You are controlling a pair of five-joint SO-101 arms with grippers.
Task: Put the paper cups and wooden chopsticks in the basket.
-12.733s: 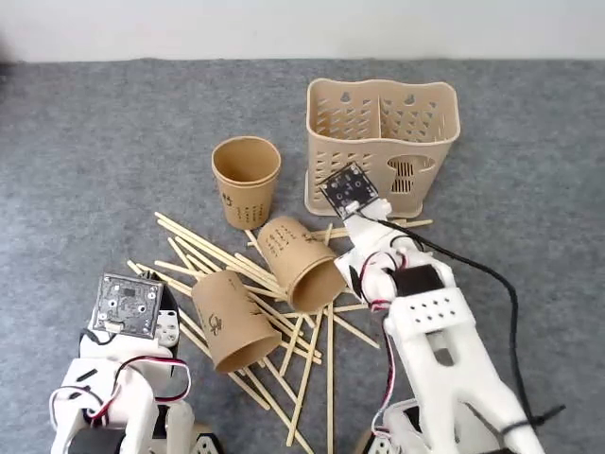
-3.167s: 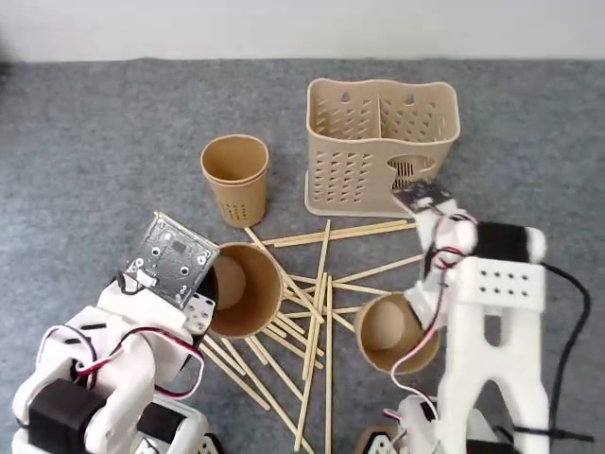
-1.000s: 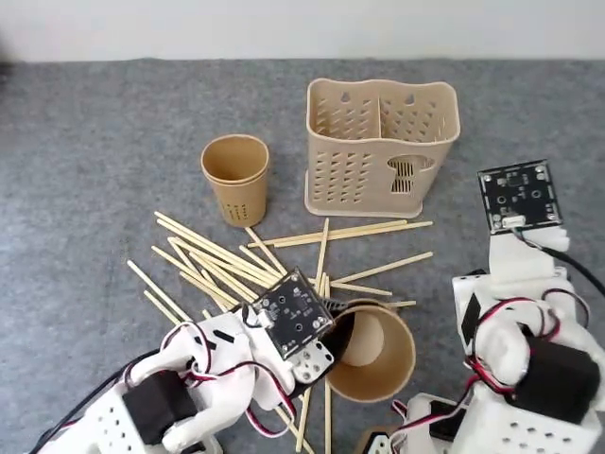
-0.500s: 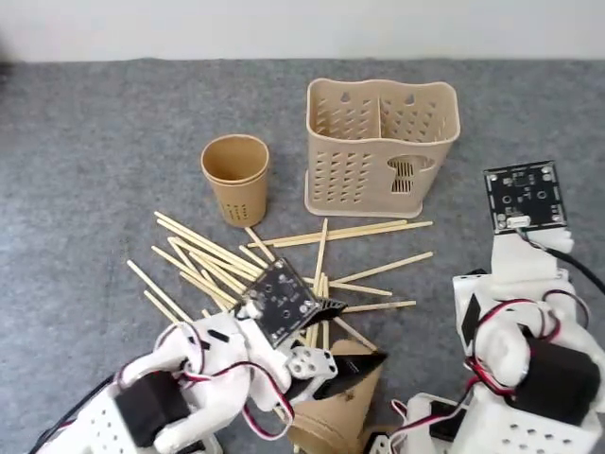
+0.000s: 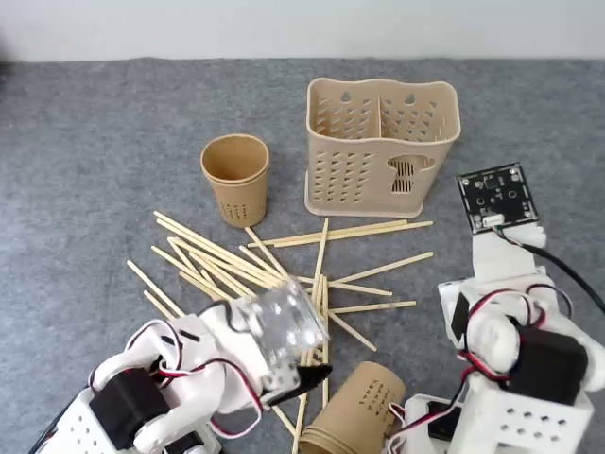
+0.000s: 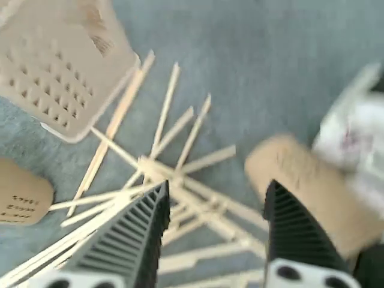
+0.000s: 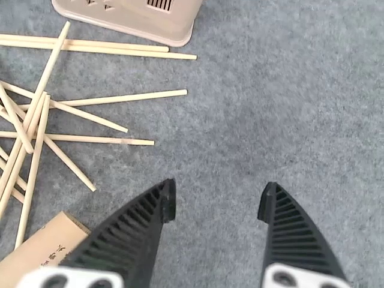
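Where the left arm [image 5: 180, 378] lies, chopsticks [image 5: 216, 253] are hidden.

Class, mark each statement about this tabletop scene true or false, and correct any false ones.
1. A cup stands upright beside the basket. True.
2. The second cup sits in the basket. False: it lies on its side on the table, near the arms.
3. The chopsticks lie scattered on the table. True.
4. The right hand is shut on a chopstick. False: it is open and empty.
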